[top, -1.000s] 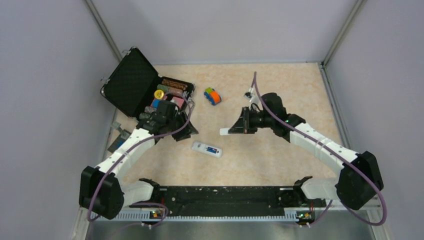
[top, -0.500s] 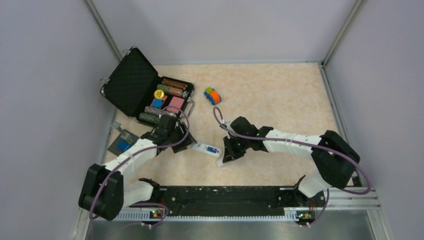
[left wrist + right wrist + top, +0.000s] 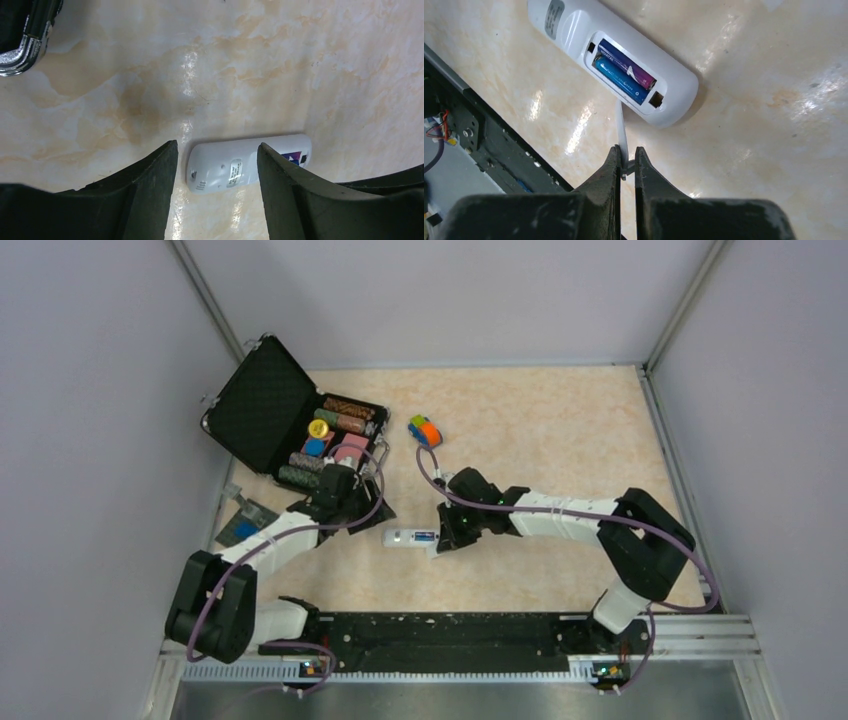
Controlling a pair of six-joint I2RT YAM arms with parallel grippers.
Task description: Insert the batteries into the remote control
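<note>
Near the centre of the table (image 3: 560,440), the right gripper (image 3: 437,544) has come down and toward the front, pinching a thin white cover (image 3: 621,125) beside the remote control (image 3: 411,537). The left gripper (image 3: 216,150) has spread and straddles the remote's end without touching it. Both batteries (image 3: 623,71) sit in the bay, so only closing appears to remain.

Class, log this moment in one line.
batteries: seated in remote control | right gripper: shut on thin white cover | left gripper: open

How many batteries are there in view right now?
2. Both lie side by side in the open compartment of the white remote: the purple battery and, beside it, the blue battery. None seen elsewhere; others could be hidden.
</note>
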